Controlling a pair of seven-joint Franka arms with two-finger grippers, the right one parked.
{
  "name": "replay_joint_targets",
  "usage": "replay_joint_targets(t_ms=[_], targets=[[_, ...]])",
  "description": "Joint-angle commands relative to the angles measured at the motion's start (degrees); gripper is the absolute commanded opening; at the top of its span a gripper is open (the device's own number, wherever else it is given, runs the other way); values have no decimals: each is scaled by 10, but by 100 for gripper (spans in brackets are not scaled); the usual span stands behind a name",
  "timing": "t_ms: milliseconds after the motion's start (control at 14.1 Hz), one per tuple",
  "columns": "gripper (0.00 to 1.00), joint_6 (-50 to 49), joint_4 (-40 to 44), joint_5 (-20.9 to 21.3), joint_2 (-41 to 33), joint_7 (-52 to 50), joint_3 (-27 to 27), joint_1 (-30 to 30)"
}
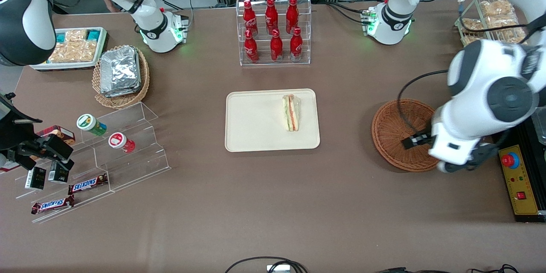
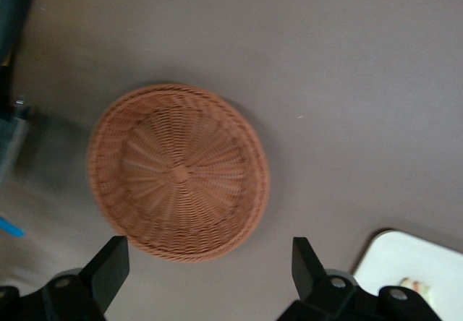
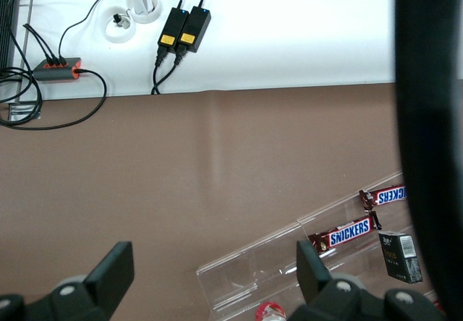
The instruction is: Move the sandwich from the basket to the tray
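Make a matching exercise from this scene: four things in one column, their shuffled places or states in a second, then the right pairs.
Things:
1. sandwich
2. basket
3. gripper
4. red bottles

States:
A. open, above the basket
B. lying on the tray
C. standing in a clear rack
D. woven, holding nothing

Pairs: 1-B, 2-D, 3-A, 4-C

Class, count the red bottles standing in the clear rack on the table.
6 red bottles in the clear rack: three on the upper step, three below. None seem hidden.
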Motion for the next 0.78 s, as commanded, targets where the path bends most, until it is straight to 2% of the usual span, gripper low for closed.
replay_joint_targets(t_ms=[0, 142, 284, 710], targets=[[99, -31, -6, -2, -30, 45, -5, 27], [99, -42, -7, -4, -47, 79, -1, 33], [99, -51, -13, -9, -66, 124, 30, 25], [99, -71, -43, -73, -145, 263, 113, -3]])
